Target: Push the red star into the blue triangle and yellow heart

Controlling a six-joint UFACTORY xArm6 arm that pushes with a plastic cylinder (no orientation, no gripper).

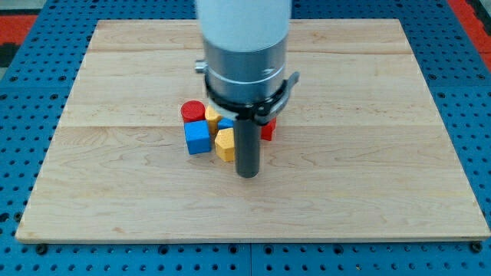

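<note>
My tip (247,175) rests on the wooden board (368,153) at the lower right of a tight cluster of blocks near the view's middle. Just left of the rod is a yellow block (225,144). A blue cube (197,138) sits left of that. A red round block (192,111) is at the cluster's upper left. Another yellow block (212,116) and a small piece of a blue block (226,123) show behind. A red block (268,129), mostly hidden by the rod and arm, peeks out to the rod's right; its shape cannot be made out.
The arm's grey and white body (244,54) hangs over the board's upper middle and hides part of the cluster. A blue pegboard surface (23,115) surrounds the board on all sides.
</note>
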